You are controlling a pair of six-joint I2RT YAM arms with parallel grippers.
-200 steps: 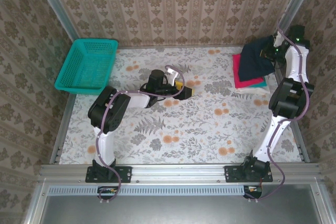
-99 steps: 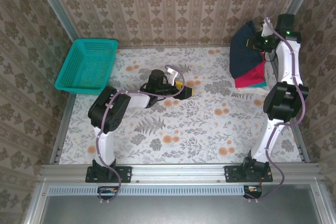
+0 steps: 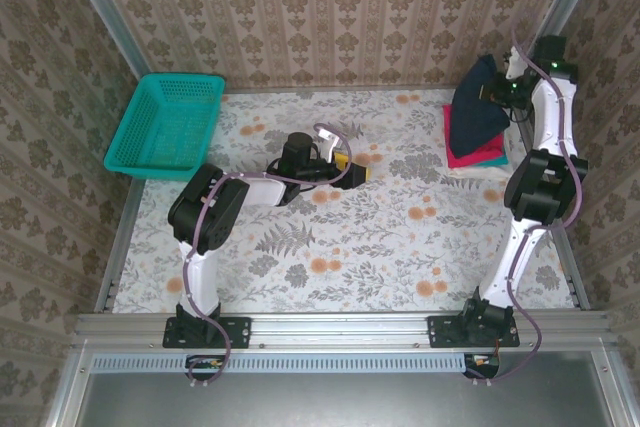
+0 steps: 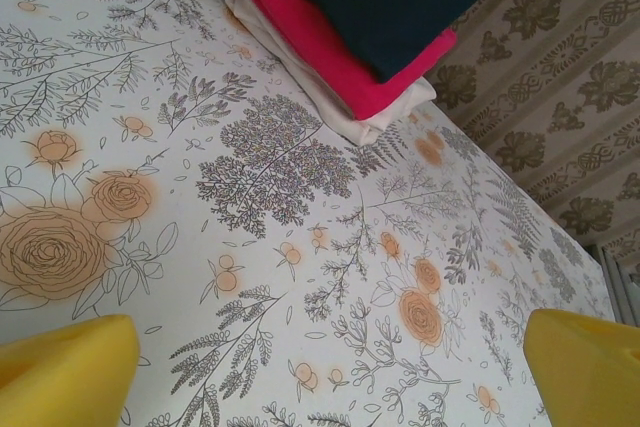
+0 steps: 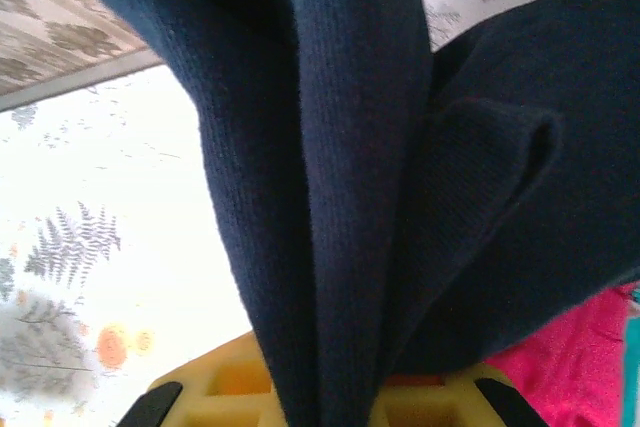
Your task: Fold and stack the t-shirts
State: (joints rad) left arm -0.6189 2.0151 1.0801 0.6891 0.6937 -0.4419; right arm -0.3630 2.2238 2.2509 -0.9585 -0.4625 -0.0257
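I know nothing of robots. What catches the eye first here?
The right gripper, at the far right corner, is shut on a dark navy shirt hanging over a folded pink shirt, a teal one and a white shirt. Then the teal basket far left, and the left gripper open near the table middle.

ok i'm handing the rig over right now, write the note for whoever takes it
Left gripper: open, holding nothing, over the middle of the table.
Right gripper: shut on the navy t-shirt, raised at the far right corner.
Stack: pink t-shirt on a teal one on the white t-shirt, all folded, at the far right; the navy one hangs down onto them.
Done: pink, teal and white folded and stacked.
Left: finish the navy fold, lay it flat on the stack, release.
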